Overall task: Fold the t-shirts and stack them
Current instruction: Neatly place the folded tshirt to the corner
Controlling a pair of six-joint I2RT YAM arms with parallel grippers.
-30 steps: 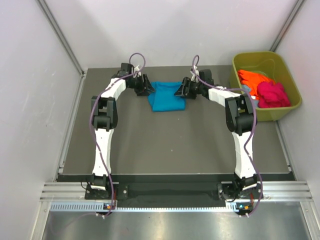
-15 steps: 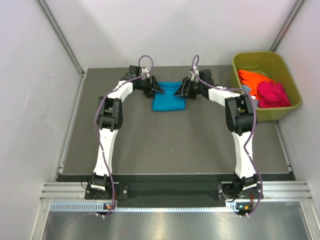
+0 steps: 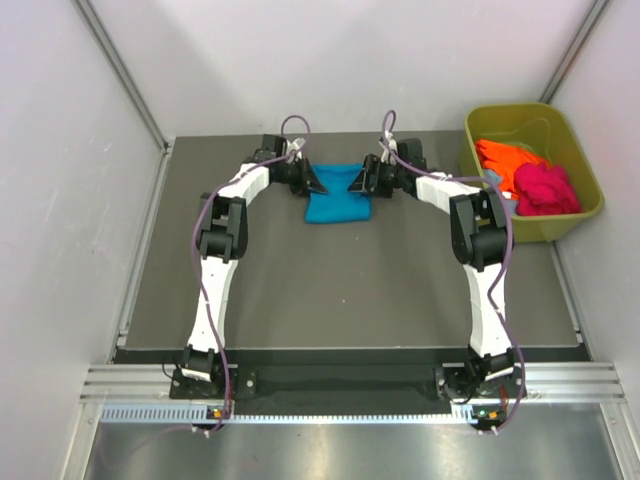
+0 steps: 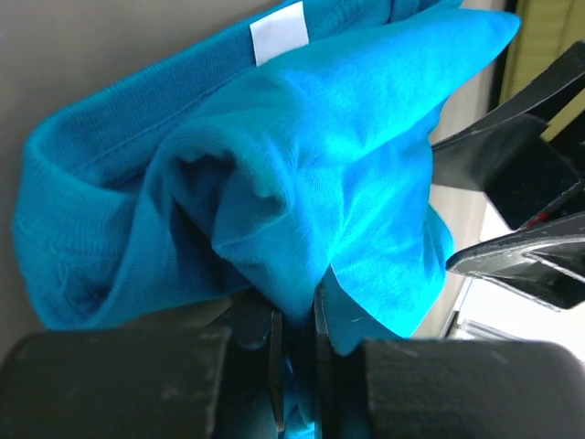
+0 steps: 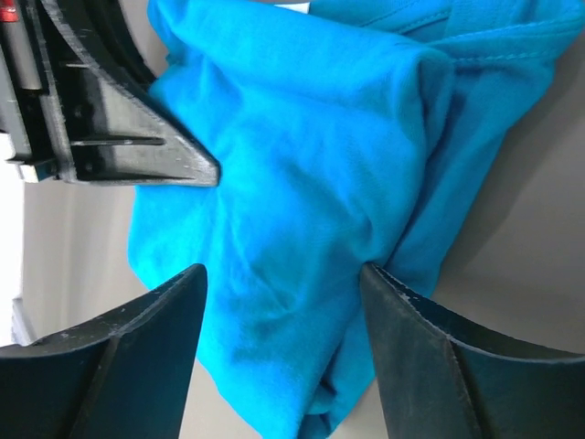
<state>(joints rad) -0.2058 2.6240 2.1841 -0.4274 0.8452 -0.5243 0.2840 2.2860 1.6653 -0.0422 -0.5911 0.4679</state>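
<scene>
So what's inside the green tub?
Inside the green tub lie an orange t-shirt and a pink t-shirt, bunched up next to each other. A grey-blue cloth shows partly from under them, but I cannot tell if more is in there.

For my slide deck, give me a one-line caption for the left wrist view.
Left gripper shut on a fold of the bunched teal t-shirt, white neck label up top.

Teal-blue t-shirt [image 3: 338, 200], white neck label [image 4: 279, 32], olive-green tub [image 3: 515, 108], orange t-shirt [image 3: 505, 157], magenta-pink t-shirt [image 3: 545, 188]
</scene>
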